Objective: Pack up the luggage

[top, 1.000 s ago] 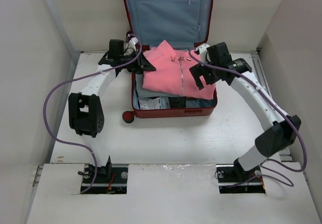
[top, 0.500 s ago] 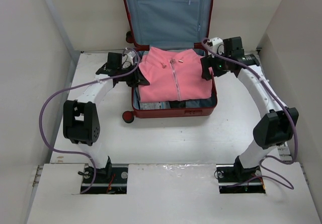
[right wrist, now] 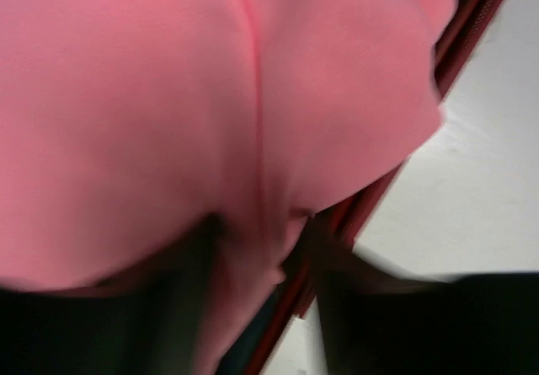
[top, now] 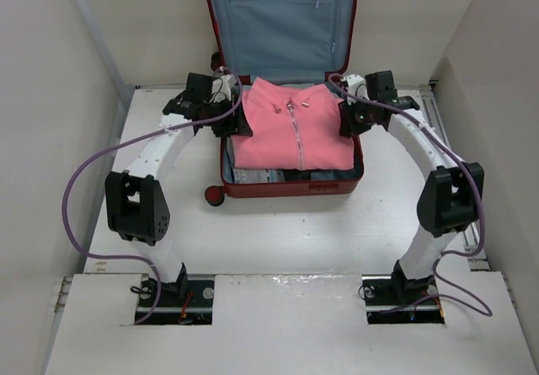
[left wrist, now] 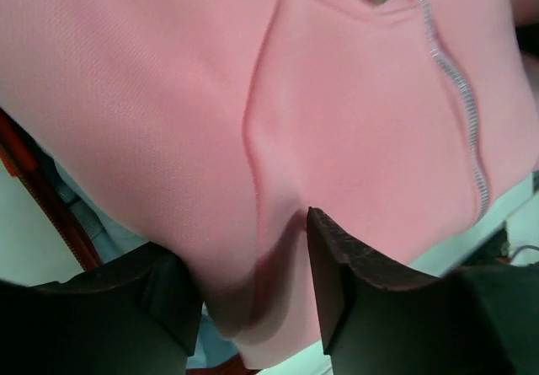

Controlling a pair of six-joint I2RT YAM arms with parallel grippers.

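The dark-red luggage lies open on the table, its blue-lined lid standing against the back wall. A folded pink zip jacket lies flat on top of other things in the base. My left gripper is at the jacket's left edge and my right gripper at its right edge. In the left wrist view the gripper has its part-open fingers around a fold of the jacket beside the red rim. In the blurred right wrist view the gripper has its half-open fingers around the jacket's edge by the rim.
A white and blue packet and dark items show under the jacket at the near end of the base. A red wheel sticks out at the case's near left corner. White walls close in both sides of the table.
The jacket has shifted a little toward the near side and now lies flatter and squarer in the case. The right arm has folded in closer.
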